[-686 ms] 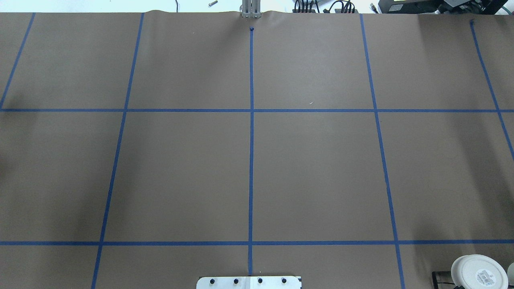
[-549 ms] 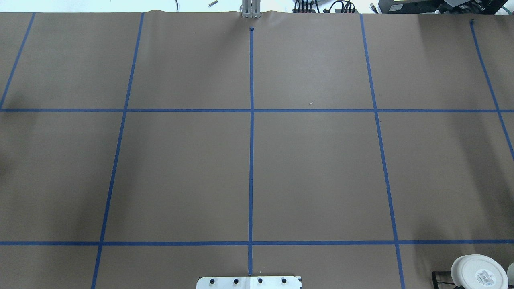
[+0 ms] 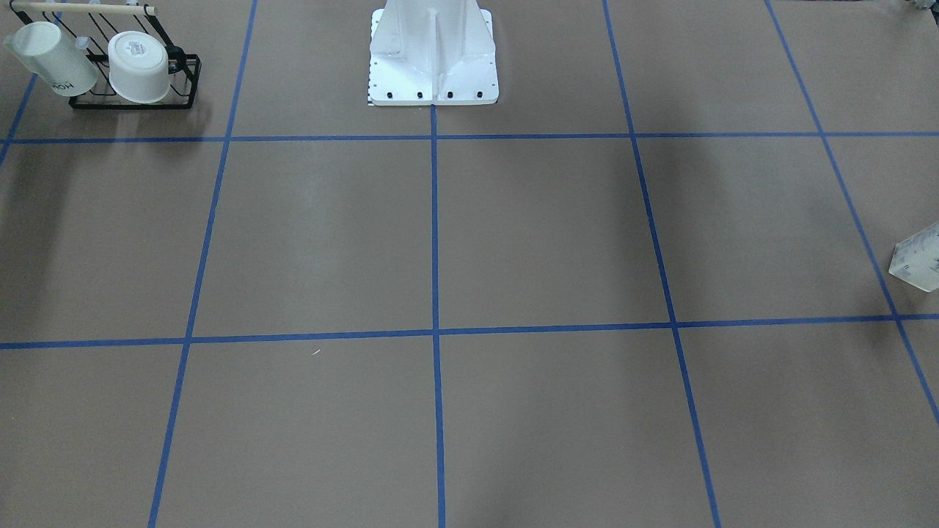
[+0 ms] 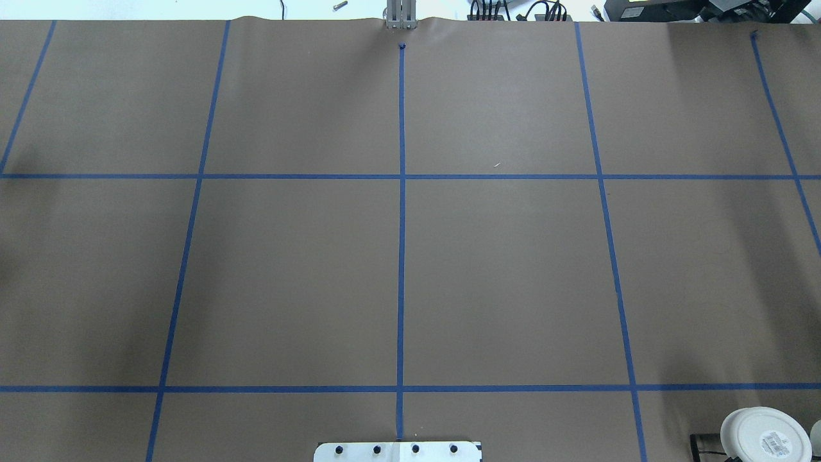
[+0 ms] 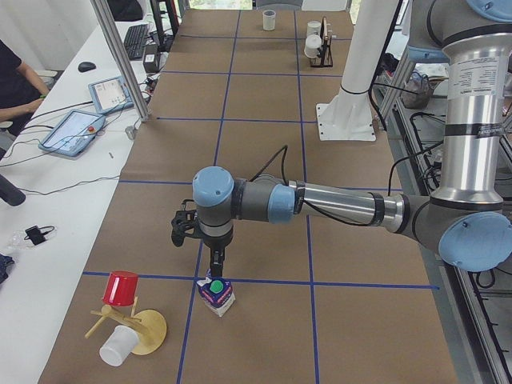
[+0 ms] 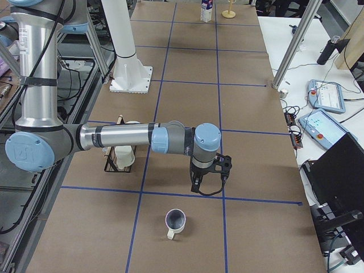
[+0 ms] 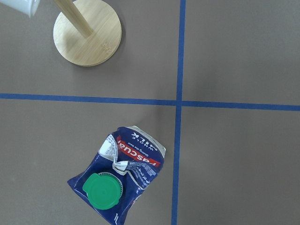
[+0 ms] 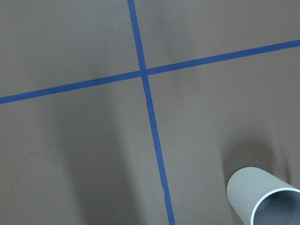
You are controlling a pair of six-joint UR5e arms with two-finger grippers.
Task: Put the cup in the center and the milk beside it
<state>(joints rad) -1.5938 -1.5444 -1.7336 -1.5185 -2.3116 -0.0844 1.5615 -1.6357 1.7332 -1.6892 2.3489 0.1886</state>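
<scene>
The milk (image 7: 119, 180) is a dark blue gable carton with a red band and a green cap. It stands by a blue tape cross at the table's left end, directly under my left gripper (image 5: 213, 262), and shows at the front-facing view's right edge (image 3: 917, 258). The cup (image 6: 175, 220), a small white mug with a dark grey inside, stands upright at the table's right end. My right gripper (image 6: 208, 183) hovers just beyond it. The cup's rim shows at the right wrist view's lower right (image 8: 267, 197). Neither wrist view shows fingers, so I cannot tell either gripper's state.
A black wire rack (image 3: 132, 99) holds a lettered mug (image 3: 51, 59) and an upturned white cup (image 3: 139, 66) near the right arm. A wooden stand (image 5: 144, 332) with a red cup (image 5: 122, 288) and a white cup (image 5: 118, 346) stands beside the milk. The white robot base (image 3: 433, 59) is mid-table.
</scene>
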